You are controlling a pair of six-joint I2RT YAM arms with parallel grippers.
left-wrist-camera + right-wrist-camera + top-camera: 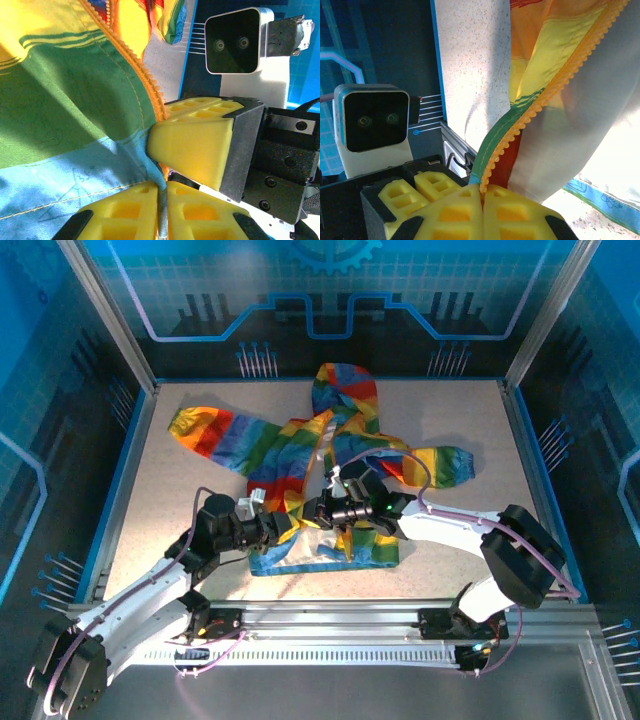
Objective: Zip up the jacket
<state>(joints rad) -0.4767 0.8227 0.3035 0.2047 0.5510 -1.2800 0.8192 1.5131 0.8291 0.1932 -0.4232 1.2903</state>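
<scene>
Nearest the arms, the left pincer pinches the blue hem of the jacket, and the right pincer is pressed together on the lower end of the orange zipper. Beyond them the jacket lies on the counter, its long axis running near to far and the hood pointing away. Wrist views show the zipper teeth, while the overhead view shows the sleeves spread sideways.

Nothing legible to call right now: no words, brands or numbers. Up at twelve o'clock the back wall carries a gear emblem, no lettering. Faint squiggles on the jacket, on its blue stripe, are possibly print but too blurred to read.
</scene>
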